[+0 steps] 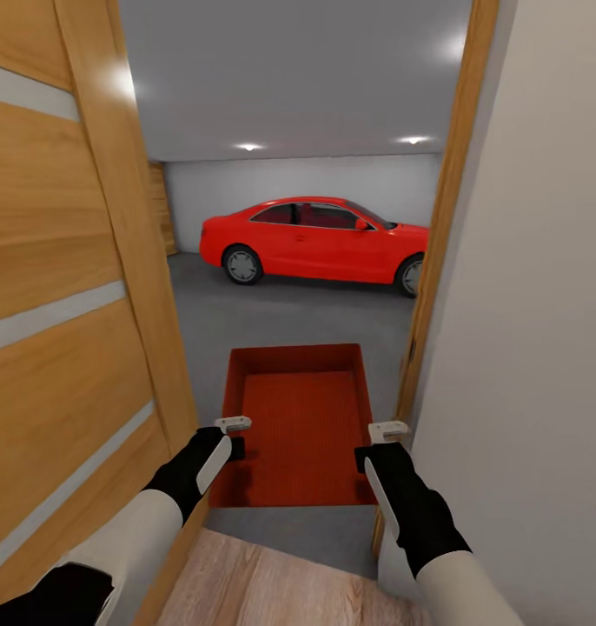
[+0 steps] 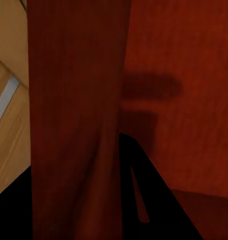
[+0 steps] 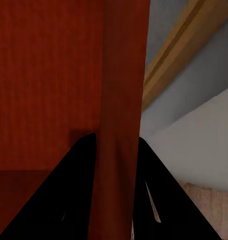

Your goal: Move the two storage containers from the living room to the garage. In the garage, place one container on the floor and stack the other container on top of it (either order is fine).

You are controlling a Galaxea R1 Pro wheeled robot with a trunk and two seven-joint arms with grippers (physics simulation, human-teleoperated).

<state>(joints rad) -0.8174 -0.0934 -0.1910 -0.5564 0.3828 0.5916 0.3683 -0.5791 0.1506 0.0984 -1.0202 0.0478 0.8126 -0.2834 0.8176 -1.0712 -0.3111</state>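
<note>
Gripping one storage container (image 1: 302, 426) by its two long side walls, both arms hold it level in the doorway. The left gripper (image 1: 235, 436) has its fingers (image 2: 138, 200) clamped over the left wall near the near end; in the left wrist view the red wall runs straight between the dark fingers, with the ribbed bottom of the bin on one side and the wooden door (image 1: 63, 287) on the other. The right gripper (image 1: 380, 442) is closed on the right wall in the same way; the right wrist view shows its two black fingers (image 3: 153, 200) pressed on either side of the upright red wall (image 3: 122, 100).

Between the two sets of fingers lies the flat, ribbed bottom of the container, open side up. Beyond the fingers, past the far end of the bin, stretches the grey concrete floor (image 1: 281, 317) of the garage, and farther on stands a red car (image 1: 320, 239) side-on against a white back wall. Just outside the right fingers runs the wooden door frame (image 1: 437, 261) and a pale wall (image 1: 533, 304). Below and behind the fingers a strip of light wood planks (image 1: 272, 582) meets the grey concrete at the threshold
</note>
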